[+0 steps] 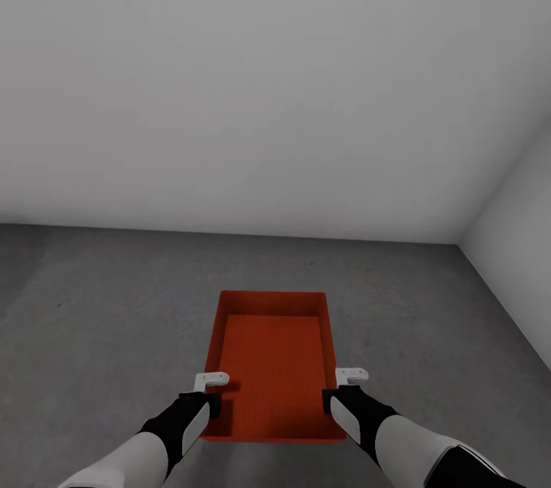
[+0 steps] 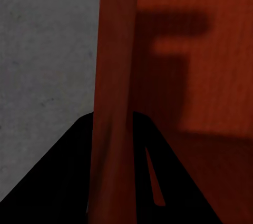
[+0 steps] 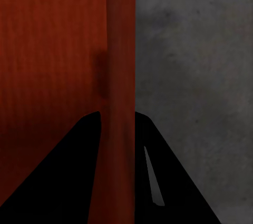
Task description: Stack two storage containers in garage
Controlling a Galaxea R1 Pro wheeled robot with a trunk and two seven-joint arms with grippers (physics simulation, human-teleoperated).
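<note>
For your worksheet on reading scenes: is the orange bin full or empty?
Empty. From the head view the bin shows a bare ribbed bottom, and both wrist views show only its inside wall and rim between the fingers.

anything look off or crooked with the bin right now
Nothing stands out. The orange-red storage container sits squarely between the left gripper and the right gripper, each astride a side wall over the grey floor. It looks empty and undamaged, its rim level.

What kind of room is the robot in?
Probably a garage or a bare storeroom: rough mottled dark grey concrete floor, plain pale grey walls, and no furniture in view beside the orange-red rectangular plastic bin it holds.
</note>
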